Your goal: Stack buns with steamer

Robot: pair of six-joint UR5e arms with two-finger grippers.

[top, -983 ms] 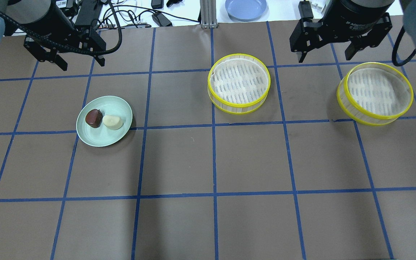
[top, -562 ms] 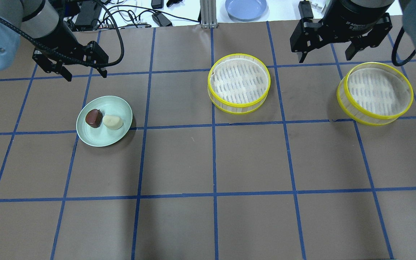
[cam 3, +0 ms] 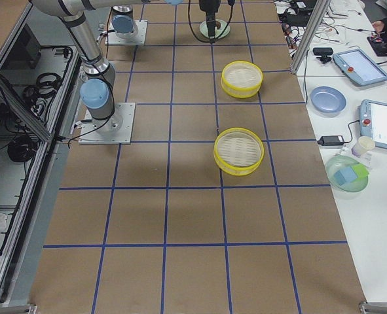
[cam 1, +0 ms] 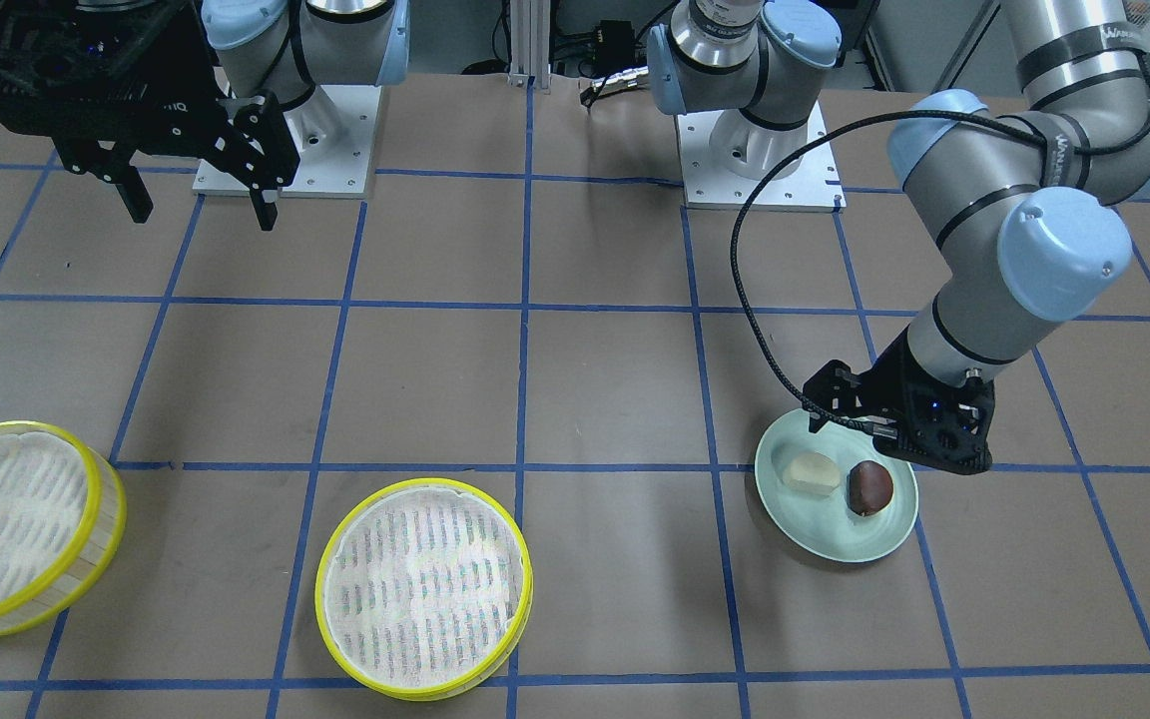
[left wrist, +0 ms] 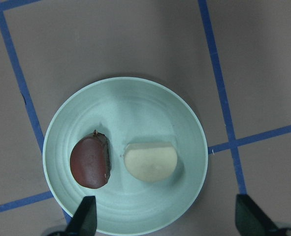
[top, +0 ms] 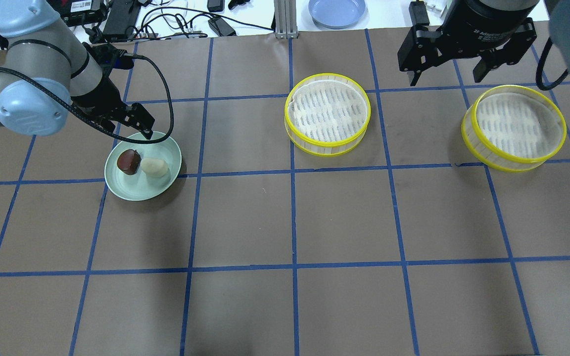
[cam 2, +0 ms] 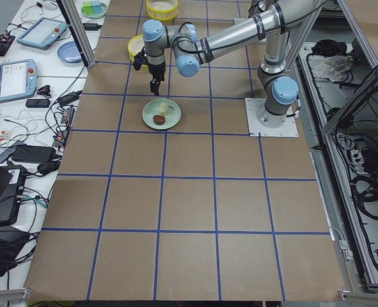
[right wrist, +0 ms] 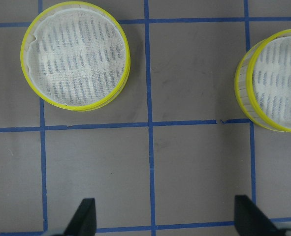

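Stage: approach to the first pick, by the look of it; neither bun lifted, both steamer trays bare.
Left gripper (cam 1: 893, 445): fingers spread wide with nothing between them; hangs over the pale green plate (left wrist: 135, 98), clear of both buns.
Right gripper (top: 444, 79): also spread wide and empty, high over the right half of the desk, clear of both trays.
Buns: side by side on the plate, in the left half of the desk and nearer the operators' edge than the robot's. Brown bun (left wrist: 90, 162) on the side toward the left end, cream bun (left wrist: 151, 161) just beside it toward mid-desk, with only a narrow gap between them.
Steamer trays: yellow-rimmed and cloth-lined; centre tray (top: 327, 113) about mid-desk, right tray (top: 514, 126) toward the right end, well apart from each other and from the plate.
Handling, as a judgement: small and probably light; glossy brown skin likely slick, matte cream surface likely kinder to the pads; hard or soft, cannot tell.
Hold: across the short width, flat cut side against rounded back, low enough to get past the dome.
Risk: one finger has to enter the narrow gap, so a nudge to the neighbouring bun or a skid across the smooth plate seems likely.
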